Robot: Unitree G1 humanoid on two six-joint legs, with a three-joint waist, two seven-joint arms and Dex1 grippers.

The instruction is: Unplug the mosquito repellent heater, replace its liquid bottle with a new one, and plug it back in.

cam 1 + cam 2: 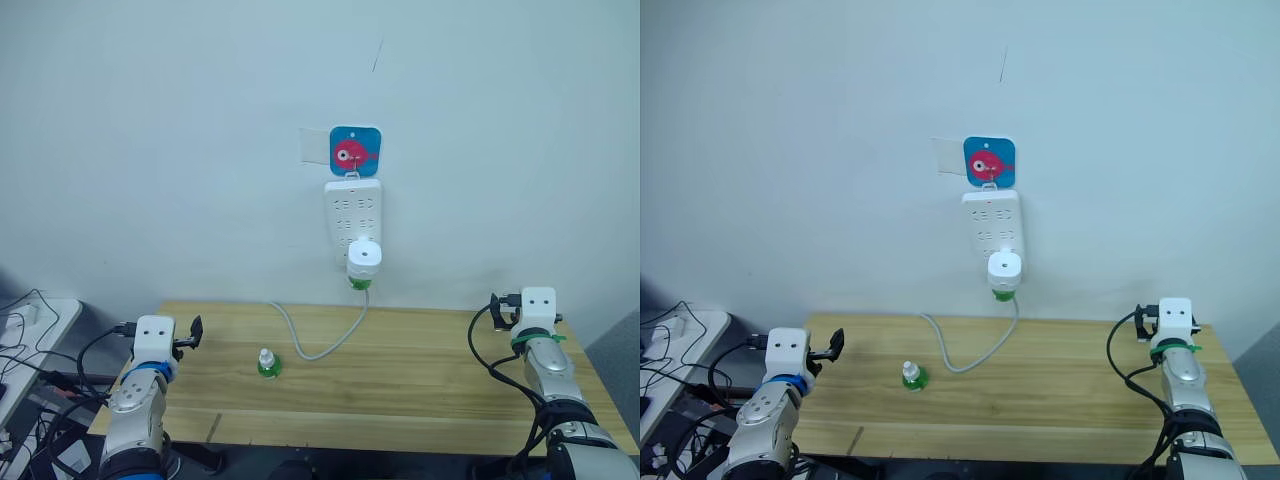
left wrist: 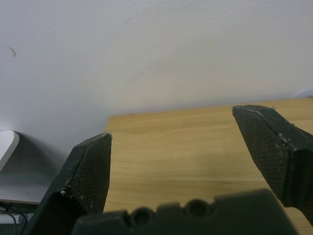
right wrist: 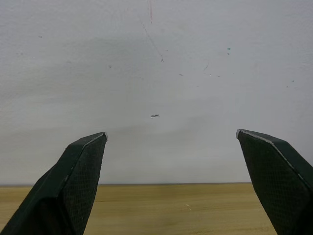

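Heater (image 1: 363,259), light rigid plastic plugged into the wall strip (image 1: 353,205), wants a side-on body grasp; left gripper (image 2: 171,147) and right gripper (image 3: 171,156) both gape, empty.

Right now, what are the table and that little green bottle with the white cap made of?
The table looks like wood or a wood-look board: pale yellow with grain lines and plank seams, matte. The little green bottle seems to be see-through green plastic with a white plastic cap, though glass can't be ruled out.
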